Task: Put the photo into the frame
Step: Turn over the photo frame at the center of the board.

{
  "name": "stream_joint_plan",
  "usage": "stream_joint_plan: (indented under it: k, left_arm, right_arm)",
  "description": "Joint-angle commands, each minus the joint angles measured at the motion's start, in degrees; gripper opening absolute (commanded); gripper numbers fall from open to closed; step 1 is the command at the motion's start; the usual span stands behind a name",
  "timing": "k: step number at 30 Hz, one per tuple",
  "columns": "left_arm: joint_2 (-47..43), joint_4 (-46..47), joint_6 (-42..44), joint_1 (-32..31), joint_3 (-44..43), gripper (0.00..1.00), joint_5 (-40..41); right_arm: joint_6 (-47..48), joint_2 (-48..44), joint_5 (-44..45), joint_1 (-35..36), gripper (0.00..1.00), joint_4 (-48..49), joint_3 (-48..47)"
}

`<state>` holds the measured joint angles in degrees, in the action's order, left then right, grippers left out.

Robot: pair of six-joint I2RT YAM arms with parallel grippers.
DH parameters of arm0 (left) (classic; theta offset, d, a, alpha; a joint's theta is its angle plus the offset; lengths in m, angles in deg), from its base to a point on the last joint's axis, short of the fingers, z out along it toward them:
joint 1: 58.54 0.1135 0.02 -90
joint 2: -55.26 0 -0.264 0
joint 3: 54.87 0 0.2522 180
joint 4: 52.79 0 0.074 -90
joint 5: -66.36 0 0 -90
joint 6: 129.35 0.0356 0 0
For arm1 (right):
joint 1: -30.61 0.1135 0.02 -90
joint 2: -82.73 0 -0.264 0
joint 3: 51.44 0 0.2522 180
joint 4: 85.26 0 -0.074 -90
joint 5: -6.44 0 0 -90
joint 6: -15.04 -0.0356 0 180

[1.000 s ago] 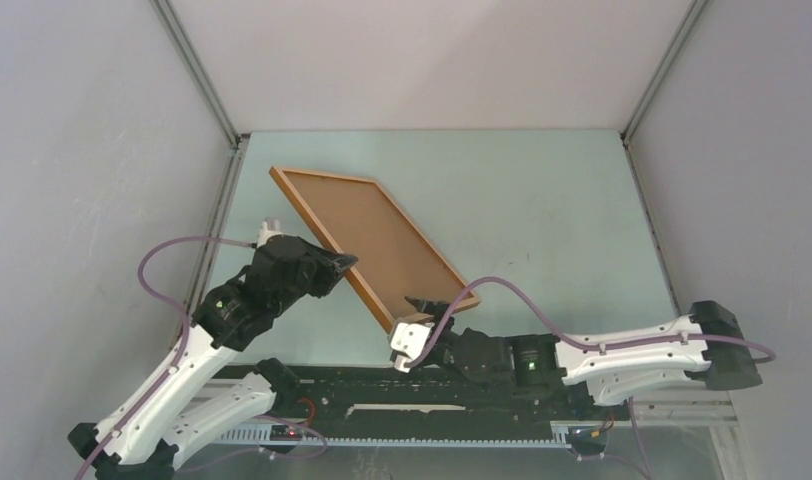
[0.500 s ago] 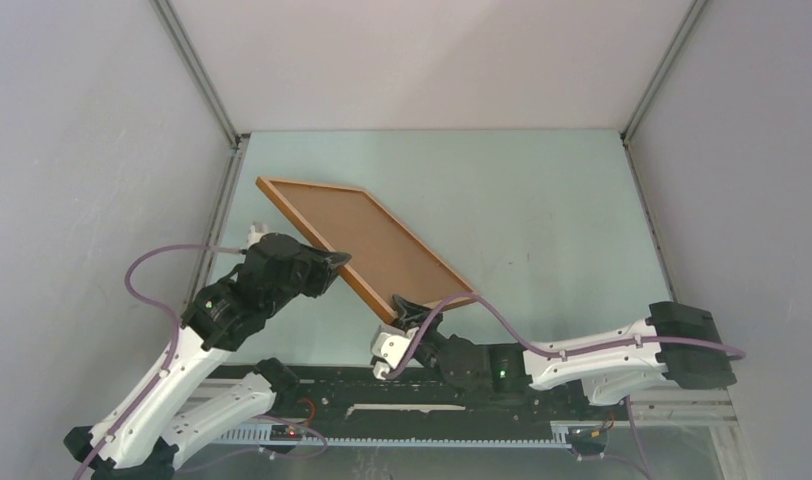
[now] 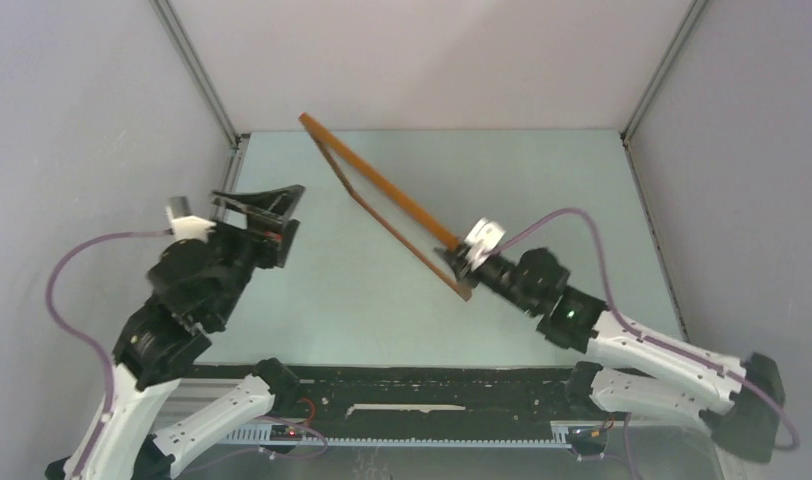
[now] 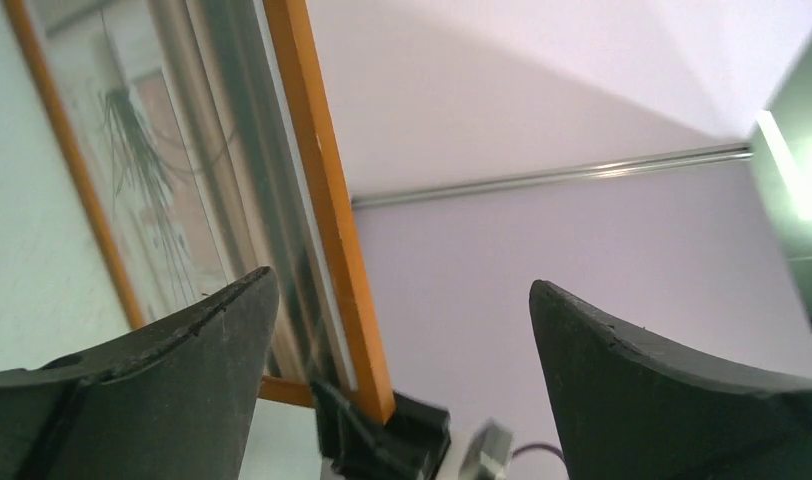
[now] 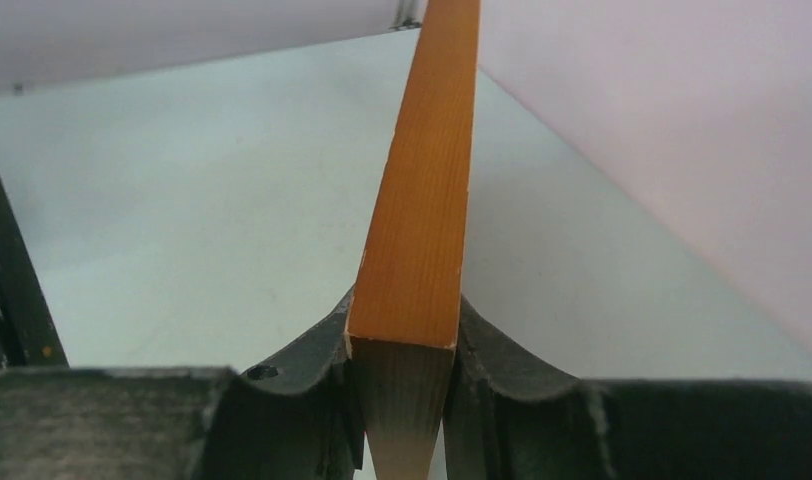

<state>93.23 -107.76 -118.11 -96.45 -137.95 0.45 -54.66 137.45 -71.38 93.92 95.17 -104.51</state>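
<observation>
My right gripper (image 5: 402, 400) is holding the frame (image 5: 427, 180). Both fingers press on the thin orange wood, one on each side, at the end of the frame closest to me. The frame is not lying flat. It stands up on its side and leans, and it runs from my right gripper back toward the far left corner of the worktop (image 3: 542, 180). I cannot tell if its low edge touches the worktop.

My left gripper (image 4: 402, 285) is open very wide and holds nothing. It is up in the air on the left side, away from the frame, and it looks at the frame's flat face.

From there I can see the photo (image 4: 142, 190) inside the orange rim. It is pale, with a bit of pink and some thin dark lines. I cannot tell if it sits all the way in.
</observation>
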Motion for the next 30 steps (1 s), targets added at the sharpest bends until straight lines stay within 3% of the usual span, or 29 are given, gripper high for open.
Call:
stream_joint_plan:
  k: [1, 5, 13, 19, 30]
  left_arm:
    - [-2.9, 0.5, 9.1, 0.0, -4.0, 1.0, 8.2]
    - [-5.8, 0.6, 9.3, 0.0, -1.1, 1.0, 10.1]
    - [-6.2, 0.2, 11.7, -0.1, 0.2, 1.0, 10.4]
    - [-5.9, 0.5, 12.1, 0.0, 1.7, 1.0, 10.4]
    - [-4.4, 2.5, 13.4, 0.0, 3.3, 1.0, 9.3]
  right_arm:
    - [-25.2, -3.7, -38.0, -19.7, 0.0, -3.2, -1.2]
    - [-34.3, 0.1, -53.6, -30.9, 0.0, 0.3, -1.2]
    - [-52.1, 11.8, -68.7, -39.9, 0.0, 15.9, -1.1]
    - [-61.6, 22.7, -73.2, -43.3, 0.0, 25.8, -1.2]
    - [-72.1, 41.5, -77.3, -46.3, 0.0, 30.7, -4.4]
